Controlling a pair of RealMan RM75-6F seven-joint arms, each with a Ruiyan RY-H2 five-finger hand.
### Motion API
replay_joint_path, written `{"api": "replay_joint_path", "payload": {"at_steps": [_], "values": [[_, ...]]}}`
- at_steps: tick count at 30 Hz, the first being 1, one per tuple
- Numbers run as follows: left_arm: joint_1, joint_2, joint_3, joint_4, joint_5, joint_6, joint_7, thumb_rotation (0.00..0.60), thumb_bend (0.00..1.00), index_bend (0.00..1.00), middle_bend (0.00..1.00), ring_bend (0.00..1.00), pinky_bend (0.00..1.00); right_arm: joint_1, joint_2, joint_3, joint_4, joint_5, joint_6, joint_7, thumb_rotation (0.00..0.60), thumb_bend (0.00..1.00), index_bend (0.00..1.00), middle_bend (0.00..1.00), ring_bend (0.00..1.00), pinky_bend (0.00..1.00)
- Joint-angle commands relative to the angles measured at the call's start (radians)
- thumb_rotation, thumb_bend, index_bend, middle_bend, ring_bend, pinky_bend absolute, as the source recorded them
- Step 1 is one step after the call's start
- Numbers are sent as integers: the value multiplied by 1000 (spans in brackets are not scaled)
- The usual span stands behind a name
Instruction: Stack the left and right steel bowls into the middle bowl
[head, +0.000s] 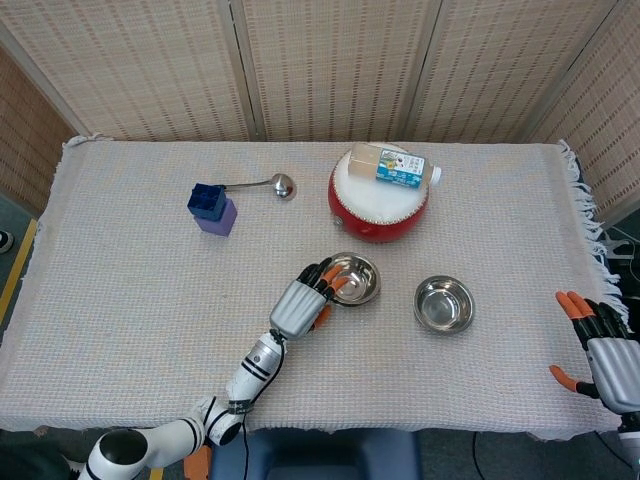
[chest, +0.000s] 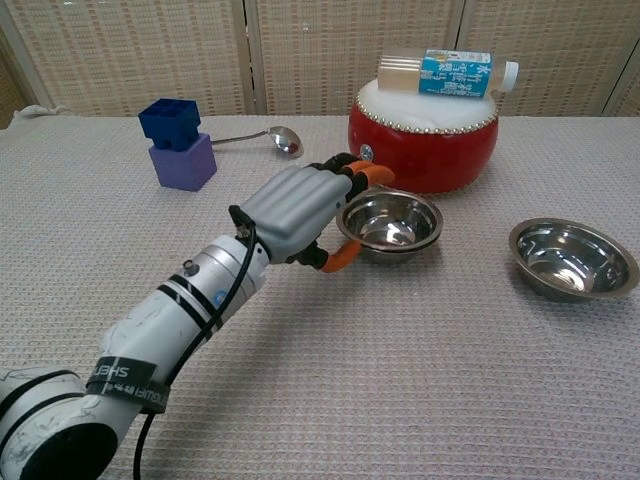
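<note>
Two shiny round steel bowls (head: 352, 279) sit nested mid-table, the left hand (head: 305, 296) grasping their near rim; another steel bowl (head: 444, 304) sits apart; right hand (head: 604, 343) splayed, empty.

Bright even light, soft shadows, glare inside steel bowls (chest: 391, 222), sharp focus

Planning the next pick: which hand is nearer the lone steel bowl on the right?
Right. The right hand sits open beside the lone bowl, toward the table edge; the left hand holds the stacked bowls, further off.
</note>
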Motion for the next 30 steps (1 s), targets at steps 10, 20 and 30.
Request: {"api": "replay_joint_path", "payload": {"at_steps": [10,20,30], "values": [[155,305,53,-456,-45,61,175,600,389,0,29,0,150,97,-119,-4,56,-48,-138,-123,600,111,0,0,0,0],[344,519,103,-590,-83,211,186,600,380,0,33,0,149,234,-325,48,166,42,-336,-236,600,141,232,0,0,0],[409,649,108,-652,-112,214,168,600,414,0,0,0,145,283,-425,76,205,132,-382,-326,600,258,499,0,0,0]]}}
